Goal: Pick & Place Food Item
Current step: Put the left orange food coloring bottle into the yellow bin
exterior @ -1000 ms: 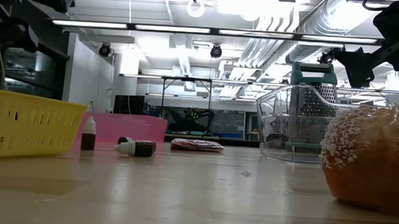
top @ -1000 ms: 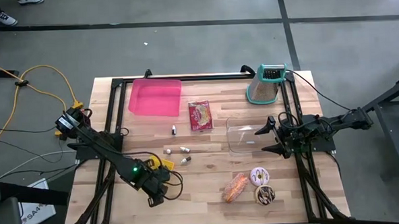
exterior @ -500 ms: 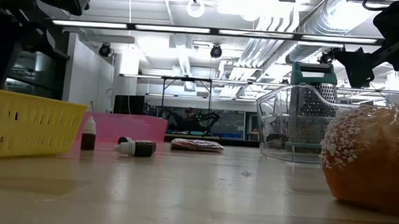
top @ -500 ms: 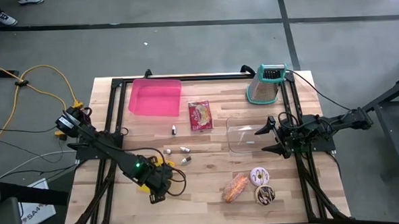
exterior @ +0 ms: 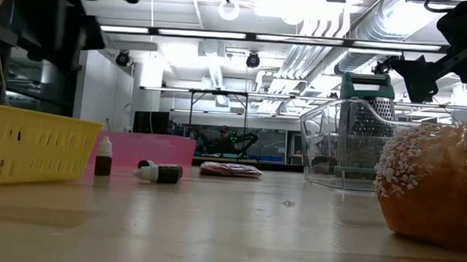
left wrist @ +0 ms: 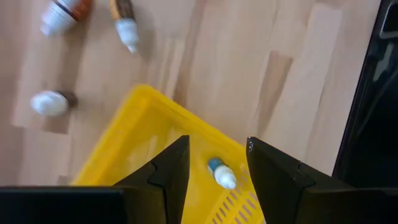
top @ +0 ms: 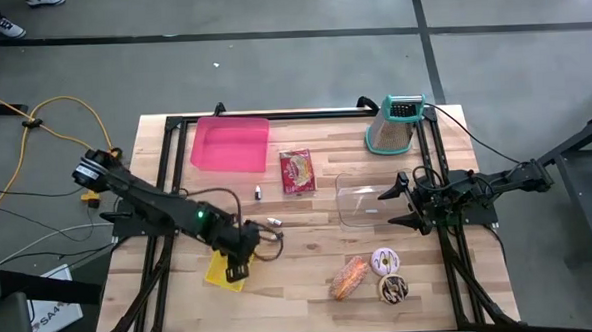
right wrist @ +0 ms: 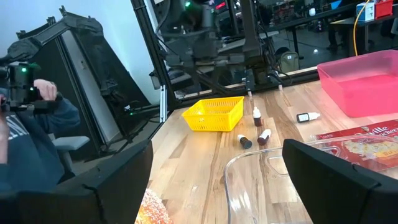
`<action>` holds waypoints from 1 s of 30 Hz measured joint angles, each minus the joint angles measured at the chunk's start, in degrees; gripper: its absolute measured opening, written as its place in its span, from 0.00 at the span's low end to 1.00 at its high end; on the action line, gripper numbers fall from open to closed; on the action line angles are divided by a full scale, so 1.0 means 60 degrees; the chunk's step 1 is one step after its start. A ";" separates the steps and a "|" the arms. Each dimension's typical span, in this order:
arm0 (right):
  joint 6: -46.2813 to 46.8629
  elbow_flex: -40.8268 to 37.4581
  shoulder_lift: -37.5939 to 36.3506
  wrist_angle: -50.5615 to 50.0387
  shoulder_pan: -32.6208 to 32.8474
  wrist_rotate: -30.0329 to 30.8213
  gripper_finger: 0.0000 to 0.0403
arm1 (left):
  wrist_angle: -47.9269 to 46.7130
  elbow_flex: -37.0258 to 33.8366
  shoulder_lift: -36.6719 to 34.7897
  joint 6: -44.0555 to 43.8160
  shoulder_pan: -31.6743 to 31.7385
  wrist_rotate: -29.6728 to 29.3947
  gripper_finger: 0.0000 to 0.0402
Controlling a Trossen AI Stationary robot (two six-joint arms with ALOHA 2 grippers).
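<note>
Directly above the yellow basket [top: 226, 268], the left tool [top: 248, 250] hangs with its two dark fingers [left wrist: 166, 171] parted to a moderate gap and nothing between them. Through that gap its wrist view shows a small dropper bottle [left wrist: 221, 173] with a white cap lying inside the basket. Just beyond the basket's rim, three more small bottles [left wrist: 51, 102] lie loose on the wooden bench [top: 311, 285].

Out at the right side of the bench, the right tool [top: 396, 206] waits with its fingers spread wide and empty, its tips above the clear plastic container [top: 359, 204]. A glazed pastry [top: 349, 276] lies near the bench's front edge, with two doughnuts [top: 385, 259] just beside it, one pale and one dark. Farther back sit a red snack packet [top: 297, 171], a pink tray [top: 231, 144] and a teal-handled grater [top: 395, 125].

A person [right wrist: 28, 127] sits beyond the bench in the right wrist view.
</note>
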 joint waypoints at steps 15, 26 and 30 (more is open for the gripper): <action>-0.0001 0.0002 0.0000 0.0000 0.0002 0.0000 0.86 | 0.0004 0.0000 -0.0261 0.0746 0.2573 0.0546 0.38; 0.0000 0.0002 0.0000 0.0000 0.0000 0.0000 0.86 | -0.0341 0.0013 -0.0147 0.0856 0.3349 0.0475 0.38; 0.0002 0.0000 0.0004 0.0000 0.0004 0.0000 0.86 | -0.0437 0.0015 0.0217 0.0590 0.3469 0.0460 0.38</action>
